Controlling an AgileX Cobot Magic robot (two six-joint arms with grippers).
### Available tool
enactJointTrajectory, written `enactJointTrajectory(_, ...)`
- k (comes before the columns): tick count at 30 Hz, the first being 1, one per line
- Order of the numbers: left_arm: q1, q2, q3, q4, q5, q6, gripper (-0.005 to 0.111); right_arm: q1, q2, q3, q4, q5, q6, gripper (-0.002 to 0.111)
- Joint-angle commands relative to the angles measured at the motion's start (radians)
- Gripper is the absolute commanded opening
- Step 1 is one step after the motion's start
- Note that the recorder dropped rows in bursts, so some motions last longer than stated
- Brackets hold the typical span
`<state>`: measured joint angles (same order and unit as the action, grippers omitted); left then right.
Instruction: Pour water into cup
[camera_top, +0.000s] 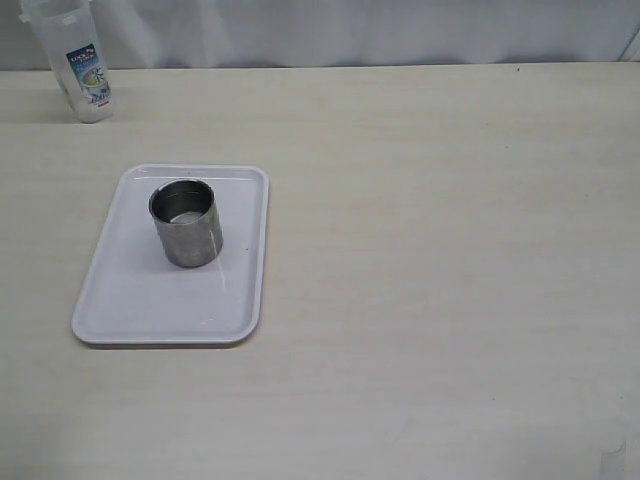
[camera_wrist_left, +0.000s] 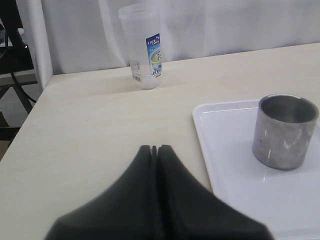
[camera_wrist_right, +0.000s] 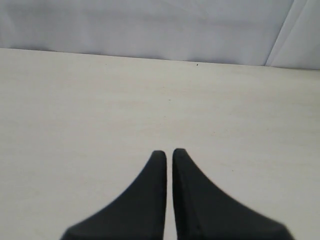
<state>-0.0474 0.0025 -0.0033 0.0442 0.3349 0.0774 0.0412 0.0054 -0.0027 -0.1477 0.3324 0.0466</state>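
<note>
The grey steel cup stands upright on a white tray at the left of the table; it also shows in the left wrist view. A clear plastic jug with a blue-green label stands at the far left back; it shows in the left wrist view too. My left gripper is shut and empty, short of the tray's near corner. My right gripper is shut but for a thin slit, empty, over bare table. Neither gripper shows in the exterior view.
A white curtain hangs behind the table's back edge. The table's left edge shows in the left wrist view, with dark frame parts beyond it. The tray lies lengthwise toward the front.
</note>
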Motion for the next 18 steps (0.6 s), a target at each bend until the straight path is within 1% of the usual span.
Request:
enactJointTrajectory(1, 0.002, -0.003, 0.003, -0.001, -0.011, 0.000, 0.000, -0.006, -0.005, 0.003, 0.000, 0.003, -0.009, 0.004)
enactJointTrajectory(4, 0.002, -0.003, 0.003, -0.001, -0.011, 0.000, 0.000, -0.006, -0.005, 0.003, -0.002, 0.003, -0.009, 0.004)
enactJointTrajectory(9, 0.002, -0.003, 0.003, -0.001, -0.011, 0.000, 0.000, -0.065, -0.005, 0.003, -0.002, 0.003, -0.009, 0.004)
enactJointTrajectory(11, 0.002, -0.003, 0.003, -0.001, -0.011, 0.000, 0.000, -0.074, -0.005, 0.003, -0.002, 0.003, -0.009, 0.004)
enactJointTrajectory(18, 0.002, -0.003, 0.003, -0.001, -0.011, 0.000, 0.000, -0.074, -0.005, 0.003, -0.002, 0.006, -0.009, 0.004)
